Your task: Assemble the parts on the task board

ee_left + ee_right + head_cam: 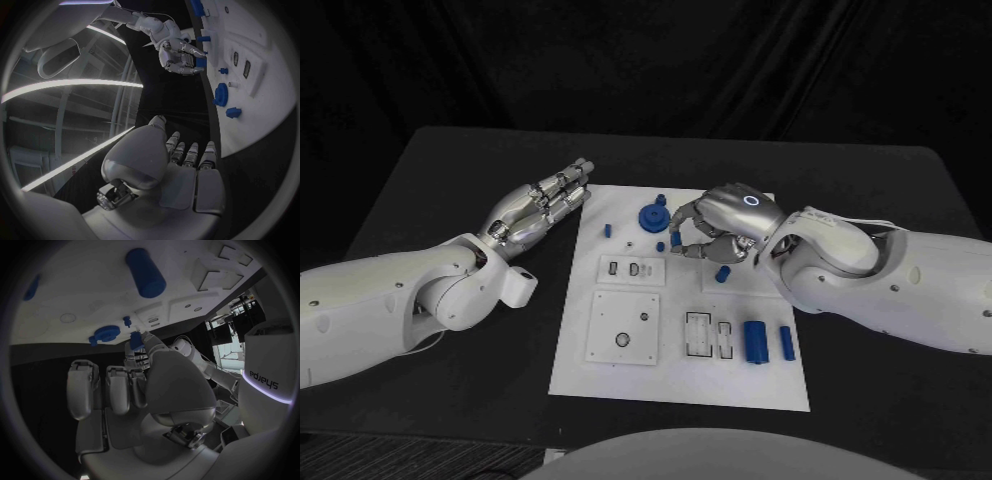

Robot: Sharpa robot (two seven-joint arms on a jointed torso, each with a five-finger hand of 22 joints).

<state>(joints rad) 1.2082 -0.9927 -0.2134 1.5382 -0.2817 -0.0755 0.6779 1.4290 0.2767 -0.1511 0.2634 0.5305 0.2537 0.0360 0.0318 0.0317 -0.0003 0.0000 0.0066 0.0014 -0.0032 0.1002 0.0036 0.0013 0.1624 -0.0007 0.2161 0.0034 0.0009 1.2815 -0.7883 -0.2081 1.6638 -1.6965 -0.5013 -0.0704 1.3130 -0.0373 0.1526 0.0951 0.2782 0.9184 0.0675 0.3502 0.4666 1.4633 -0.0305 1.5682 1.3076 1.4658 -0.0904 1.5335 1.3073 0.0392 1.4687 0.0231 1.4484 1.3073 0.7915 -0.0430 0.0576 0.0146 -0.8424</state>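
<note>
White board (678, 385), assembly barely begun: most blue parts loose.
Right hand (715, 226) pinches 1 small part (135, 341); left hand (538, 208) released; gear (652, 217), 2 pegs (770, 341) unplaced.

My left arm comes in low from the left side, and the left hand (538, 210) hovers on edge with its fingers (190, 155) straight and close together, holding nothing. My right arm bends in from the right; the right hand (718, 228) curls downward, pinching a small blue part (135, 341) between thumb and fingers (145, 347).
</note>
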